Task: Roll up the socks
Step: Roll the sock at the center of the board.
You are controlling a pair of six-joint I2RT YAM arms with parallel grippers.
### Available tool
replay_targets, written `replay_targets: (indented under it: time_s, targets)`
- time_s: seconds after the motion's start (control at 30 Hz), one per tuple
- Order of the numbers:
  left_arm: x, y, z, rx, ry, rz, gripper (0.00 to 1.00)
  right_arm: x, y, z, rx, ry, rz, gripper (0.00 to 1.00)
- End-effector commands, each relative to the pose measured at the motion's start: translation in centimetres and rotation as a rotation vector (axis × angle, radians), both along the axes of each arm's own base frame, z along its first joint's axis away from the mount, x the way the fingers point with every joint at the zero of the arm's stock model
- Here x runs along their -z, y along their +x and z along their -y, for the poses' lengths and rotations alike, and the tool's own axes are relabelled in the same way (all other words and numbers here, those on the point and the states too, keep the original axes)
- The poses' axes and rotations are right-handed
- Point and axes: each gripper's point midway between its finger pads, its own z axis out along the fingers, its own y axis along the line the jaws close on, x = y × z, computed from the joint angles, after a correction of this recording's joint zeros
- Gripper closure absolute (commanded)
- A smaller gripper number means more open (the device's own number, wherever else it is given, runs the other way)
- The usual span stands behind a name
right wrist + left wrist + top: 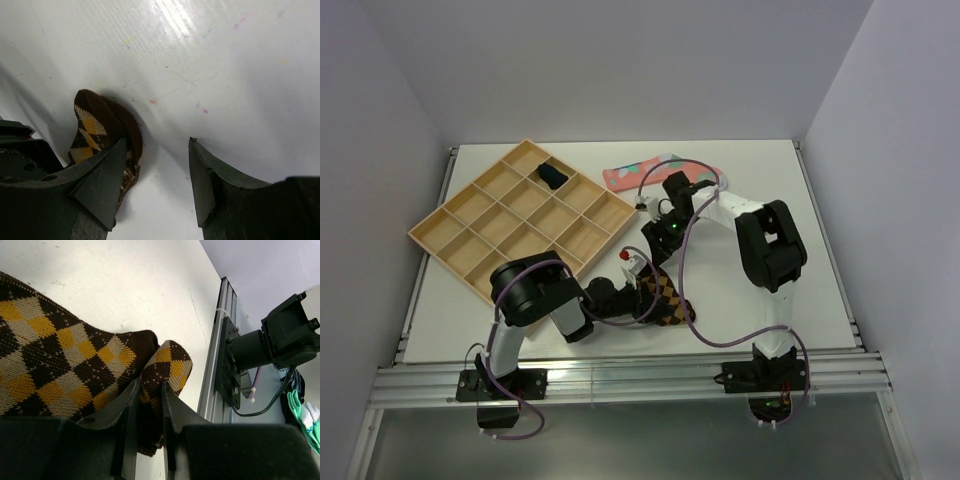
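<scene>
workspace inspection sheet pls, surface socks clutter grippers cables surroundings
surface: white table, lightly speckled.
socks: diamond sock near front centre, one end curled over; pink sock flat at back; navy sock in a tray compartment.
clutter: that wooden divided tray, back left.
grippers: left gripper shut on the diamond sock's curled end; right gripper open, beside that sock.
cables: purple cables loop over the table by both arms.
surroundings: plain walls; metal rail at near edge.

Bare worktop (810,300) stretches right of the right arm (770,245). The wooden tray (520,228) fills the left side, the pink sock (625,175) the far middle; the left arm (535,295) and diamond sock (665,297) crowd the near centre.
</scene>
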Motion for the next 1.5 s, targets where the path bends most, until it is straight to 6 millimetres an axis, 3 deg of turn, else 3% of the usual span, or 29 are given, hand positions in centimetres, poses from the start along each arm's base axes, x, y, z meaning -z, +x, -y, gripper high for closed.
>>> replay_targets:
  time_s: [0.0,0.37,0.67,0.9,1.03,1.13,1.3,1.47]
  targets:
    - [5.8,-2.5,-1.9,0.053,0.196,-0.101,1.00,-2.7,1.7,-0.1,0.044,0.066,0.077,0.40]
    - [6.0,-2.5,-1.8,0.059,0.205,-0.105,1.00,-2.9,-2.3,-1.4,-0.095,0.160,-0.070,0.40]
    - [5.9,-2.4,-1.5,0.065,0.206,-0.105,1.00,-1.2,-2.3,-1.1,-0.097,0.064,-0.022,0.41]
    - [5.7,-2.5,-1.6,0.068,0.209,-0.103,1.00,0.8,-1.1,0.5,-0.040,-0.070,0.057,0.48]
    - [5.4,-2.7,-1.5,0.080,0.210,-0.106,1.00,1.1,0.0,1.6,0.006,-0.133,0.125,0.81]
    - [4.1,-2.7,-0.9,0.106,0.191,-0.097,1.00,0.8,0.9,3.4,0.049,-0.159,0.185,0.90]
    - [3.0,-3.1,-0.4,0.150,0.225,-0.133,1.00,-0.8,3.1,6.3,0.126,-0.207,0.323,0.91]
    - [2.4,-3.7,0.7,0.227,0.239,-0.161,1.00,-1.4,4.0,7.2,0.115,-0.227,0.398,0.90]
